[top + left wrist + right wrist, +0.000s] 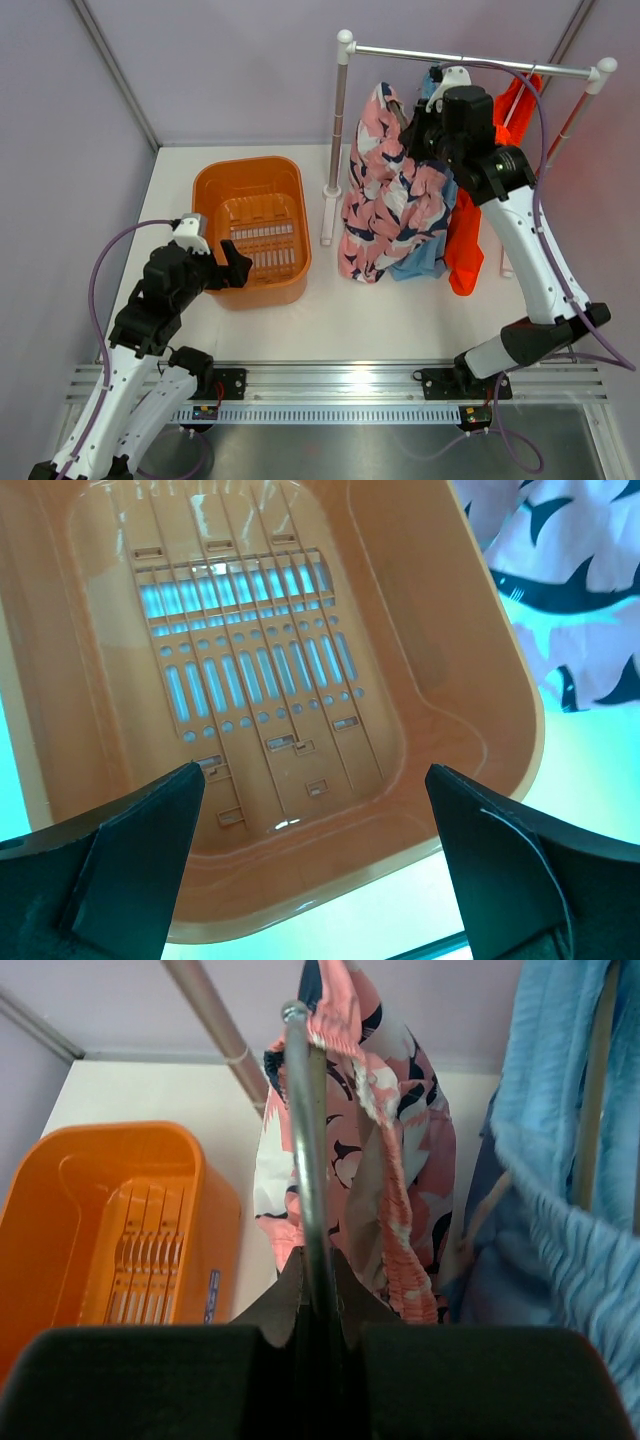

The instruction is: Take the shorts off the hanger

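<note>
Right wrist shows the right end effector (318, 1272) pinching a metal hanger rod (300, 1110) that partly blocks the pink shorts (400, 1160); the left end effector (312, 780) is spread wide.

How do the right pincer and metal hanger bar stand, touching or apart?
Touching: right wrist view shows the right pincer clamped around the hanger bar.

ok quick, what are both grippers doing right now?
Left gripper: open, empty, above the orange basket.
Right gripper: shut on the metal hanger carrying the pink shorts.
</note>
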